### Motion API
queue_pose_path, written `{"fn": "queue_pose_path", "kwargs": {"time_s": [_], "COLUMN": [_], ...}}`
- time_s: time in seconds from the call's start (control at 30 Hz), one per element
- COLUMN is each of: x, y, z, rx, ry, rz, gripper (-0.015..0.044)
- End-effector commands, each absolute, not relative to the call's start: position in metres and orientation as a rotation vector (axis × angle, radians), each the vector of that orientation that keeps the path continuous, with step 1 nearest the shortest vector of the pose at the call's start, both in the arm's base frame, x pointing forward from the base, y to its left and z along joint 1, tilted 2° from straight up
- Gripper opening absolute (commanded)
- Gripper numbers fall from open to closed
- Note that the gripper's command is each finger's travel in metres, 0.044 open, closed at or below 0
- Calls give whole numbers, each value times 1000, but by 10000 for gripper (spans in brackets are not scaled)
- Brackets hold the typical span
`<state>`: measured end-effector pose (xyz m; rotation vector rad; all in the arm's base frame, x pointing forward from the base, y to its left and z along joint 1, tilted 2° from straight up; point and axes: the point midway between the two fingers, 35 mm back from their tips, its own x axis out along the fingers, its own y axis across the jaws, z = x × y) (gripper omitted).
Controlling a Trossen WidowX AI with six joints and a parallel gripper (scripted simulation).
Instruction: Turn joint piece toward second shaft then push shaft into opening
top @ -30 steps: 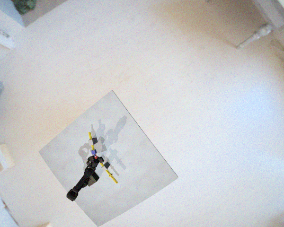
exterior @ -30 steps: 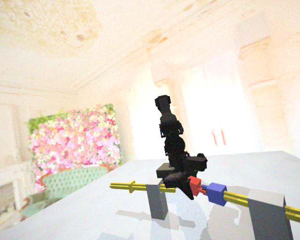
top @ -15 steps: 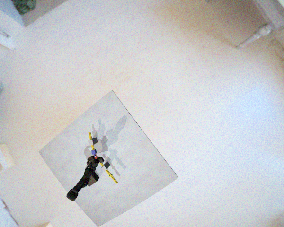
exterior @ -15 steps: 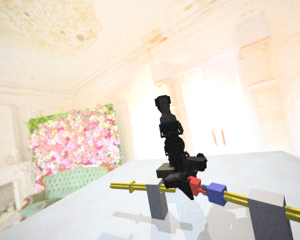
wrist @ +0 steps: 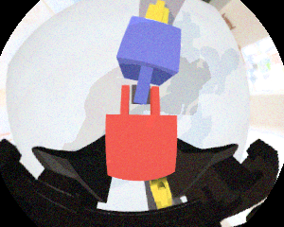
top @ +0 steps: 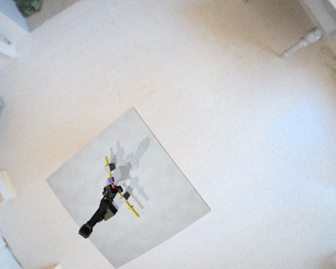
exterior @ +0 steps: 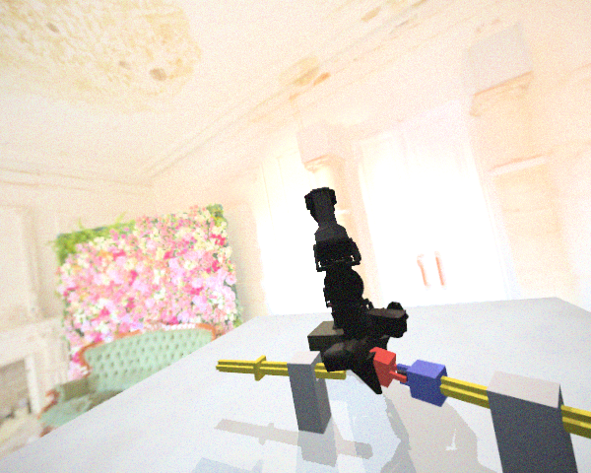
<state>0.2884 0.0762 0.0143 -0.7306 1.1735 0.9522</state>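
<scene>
My gripper [exterior: 371, 371] [wrist: 137, 129] is shut on the red joint piece [top: 113, 185] [exterior: 384, 368] [wrist: 141, 142], one finger on each side. Its prongs hinge on the blue piece [top: 111, 180] [exterior: 427, 380] [wrist: 151, 44] at the end of the yellow fixed shaft [top: 106, 159] [exterior: 466, 390] [wrist: 157, 13]. The fixed block [top: 112, 166] [exterior: 532, 422] bears that shaft. The yellow second shaft [top: 134, 210] [exterior: 273, 369] [wrist: 161, 191] passes through the second block [top: 127, 195] [exterior: 309, 397]. In the wrist view it shows just beyond the red piece's lower edge, right of centre. The opening's inside is hidden.
The grey table top [top: 168, 196] [exterior: 514, 325] carries both blocks. A small cross-piece [top: 130, 207] [exterior: 259, 368] sticks out from the second shaft on the far side of its block. A dark box [top: 110, 214] [exterior: 323, 334] is at the arm, near the second block.
</scene>
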Motion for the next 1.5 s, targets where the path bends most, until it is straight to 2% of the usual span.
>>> {"fn": "queue_pose_path", "kwargs": {"time_s": [0.0,0.13,0.23,0.6,1.0,1.47], "x": [288,288,288,288,288,288], "y": [76,76,76,76,76,79], "z": [14,14,14,14,14,41], "rx": [-731,-731,-731,-731,-733,-978], "ry": [1174,1174,1174,1174,1179,1549], "rz": [952,952,952,952,951,813], "gripper": [26,131,147,436,440,440]}}
